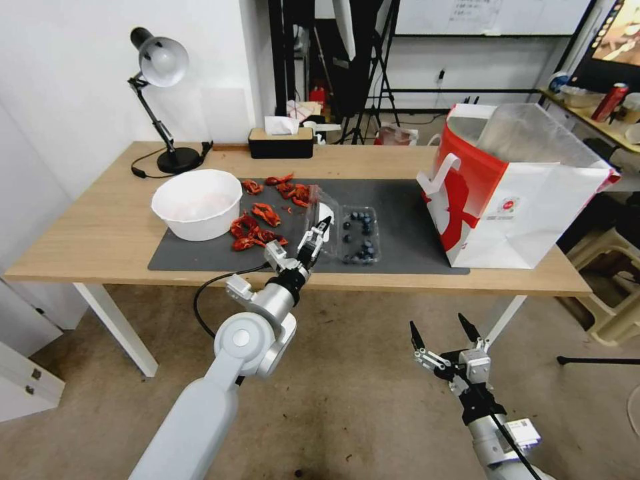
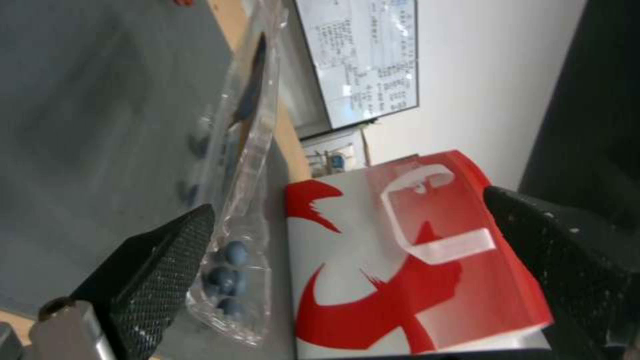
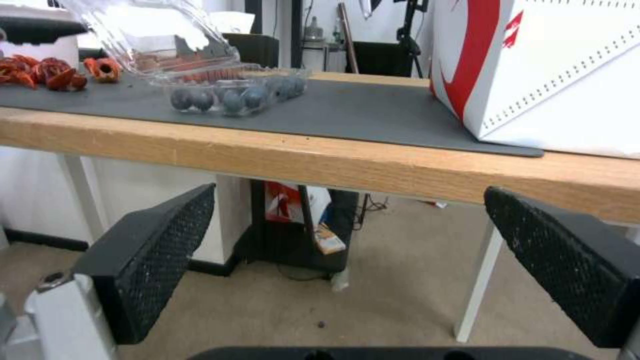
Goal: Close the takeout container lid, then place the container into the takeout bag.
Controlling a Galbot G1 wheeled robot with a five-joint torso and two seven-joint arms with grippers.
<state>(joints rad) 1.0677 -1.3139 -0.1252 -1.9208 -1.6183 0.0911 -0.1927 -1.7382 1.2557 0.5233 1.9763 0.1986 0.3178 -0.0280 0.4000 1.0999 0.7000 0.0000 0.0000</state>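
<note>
The takeout container (image 1: 360, 237) lies on the dark mat with blueberries in its tray, also seen as the container (image 3: 233, 95) from table height. Its clear lid (image 1: 315, 202) stands raised on the hinge, edge-on as the lid (image 2: 248, 140) in the left wrist view. My left gripper (image 1: 319, 233) is open beside the lid's outer side, and one finger (image 2: 160, 265) sits close against the plastic; the left gripper (image 2: 348, 200) holds nothing. The takeout bag (image 1: 513, 193) stands open at the mat's right end. My right gripper (image 1: 437, 323) hangs open below the table's front edge, as the right gripper (image 3: 350, 190) shows.
A white bowl (image 1: 198, 202) and red crayfish shells (image 1: 257, 223) lie left of the container. A desk lamp (image 1: 160, 100) and a tissue box (image 1: 281, 140) stand at the back. The wooden table edge (image 3: 333, 155) runs just above my right gripper.
</note>
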